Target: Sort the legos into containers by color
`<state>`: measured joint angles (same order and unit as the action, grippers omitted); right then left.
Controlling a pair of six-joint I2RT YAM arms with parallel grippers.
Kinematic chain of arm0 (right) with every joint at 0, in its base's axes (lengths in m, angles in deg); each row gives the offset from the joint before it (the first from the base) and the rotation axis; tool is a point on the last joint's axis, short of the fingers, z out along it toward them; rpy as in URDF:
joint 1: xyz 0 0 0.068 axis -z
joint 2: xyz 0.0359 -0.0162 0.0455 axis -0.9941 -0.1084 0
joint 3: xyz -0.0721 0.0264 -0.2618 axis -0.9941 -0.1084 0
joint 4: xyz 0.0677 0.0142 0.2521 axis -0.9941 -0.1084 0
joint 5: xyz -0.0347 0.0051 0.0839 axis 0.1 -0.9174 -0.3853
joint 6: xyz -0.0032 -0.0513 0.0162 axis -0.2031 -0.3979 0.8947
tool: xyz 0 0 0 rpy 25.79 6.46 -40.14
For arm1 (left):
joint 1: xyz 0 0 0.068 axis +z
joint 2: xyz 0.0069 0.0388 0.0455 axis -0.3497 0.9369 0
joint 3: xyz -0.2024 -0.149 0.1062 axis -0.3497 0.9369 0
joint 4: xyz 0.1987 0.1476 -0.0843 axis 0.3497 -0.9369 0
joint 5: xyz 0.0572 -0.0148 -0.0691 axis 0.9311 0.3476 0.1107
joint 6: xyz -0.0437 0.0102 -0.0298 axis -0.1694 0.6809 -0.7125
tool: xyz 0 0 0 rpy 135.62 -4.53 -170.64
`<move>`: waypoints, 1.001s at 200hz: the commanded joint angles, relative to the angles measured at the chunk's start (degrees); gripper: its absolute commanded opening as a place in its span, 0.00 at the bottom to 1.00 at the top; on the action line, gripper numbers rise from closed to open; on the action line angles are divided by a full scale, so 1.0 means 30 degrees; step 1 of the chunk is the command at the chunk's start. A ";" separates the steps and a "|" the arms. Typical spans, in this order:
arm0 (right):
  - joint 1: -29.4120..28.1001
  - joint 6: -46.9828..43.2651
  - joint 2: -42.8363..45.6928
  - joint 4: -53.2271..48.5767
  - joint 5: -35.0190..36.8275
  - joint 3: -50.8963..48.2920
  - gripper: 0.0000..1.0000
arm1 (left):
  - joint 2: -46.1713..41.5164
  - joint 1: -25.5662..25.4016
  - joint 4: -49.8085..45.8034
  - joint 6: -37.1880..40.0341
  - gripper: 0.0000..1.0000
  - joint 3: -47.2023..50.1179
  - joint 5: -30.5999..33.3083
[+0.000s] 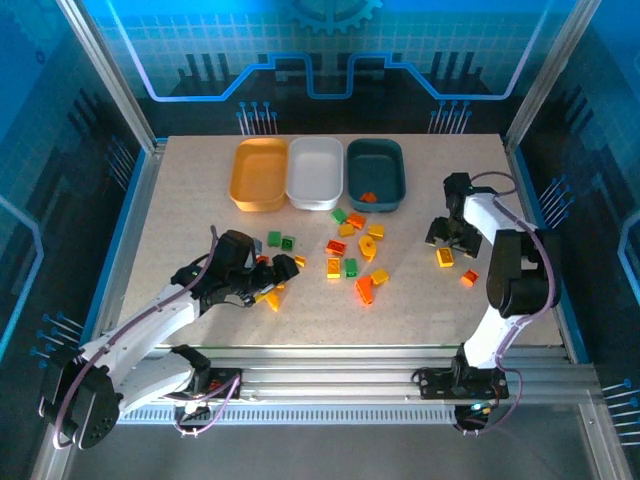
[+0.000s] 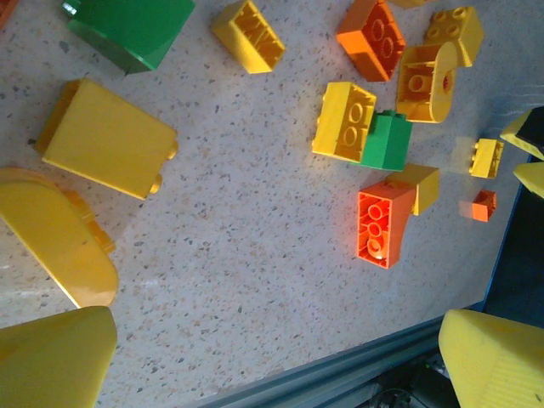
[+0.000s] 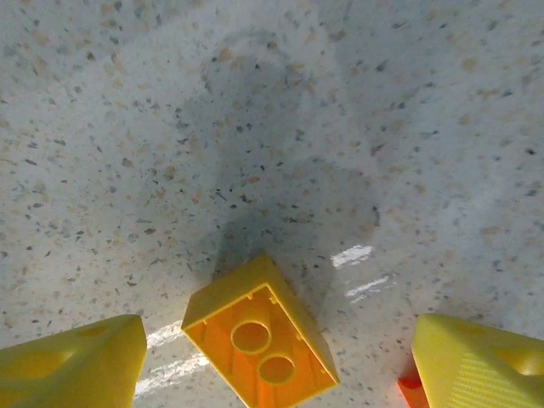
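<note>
The right gripper [image 3: 279,361], spread wide, hangs over a small yellow plastic brick [image 3: 255,338]; it should descend and centre the brick in its gap before closing.

Three shallow trays line the top centre of the overhead view: one orange tray [image 1: 258,175], one white tray [image 1: 314,172] and one dark teal tray [image 1: 375,172]. Four green bricks [image 1: 351,267] can be counted, along with about eight yellow bricks [image 1: 445,257] and about five orange-red bricks [image 1: 365,290]. One of the orange-red bricks lies in the dark teal tray. A few at centre left are partly hidden. Two robot arms [image 1: 150,335] rise from the bottom edge.
</note>
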<state>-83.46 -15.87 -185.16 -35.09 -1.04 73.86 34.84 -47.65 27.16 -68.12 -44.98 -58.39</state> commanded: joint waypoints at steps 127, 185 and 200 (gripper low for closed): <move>-0.3817 -0.0124 -0.1991 0.0762 -0.0420 0.0328 0.34 | -0.2246 -0.0106 -0.1144 -0.0220 0.99 0.0899 0.0096; -0.7830 -0.0144 -0.0835 0.1201 -0.1010 0.4241 0.33 | -0.3534 0.0329 -0.3767 0.0045 0.99 -0.0305 0.3822; -0.8662 -0.0222 -0.1846 0.1896 -0.1294 0.6086 0.33 | -0.3952 0.1019 -0.3467 -0.0358 0.99 0.0116 0.4014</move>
<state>-105.01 -16.50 -189.75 -32.62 -3.49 82.78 25.74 -46.99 19.55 -68.78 -44.19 -51.73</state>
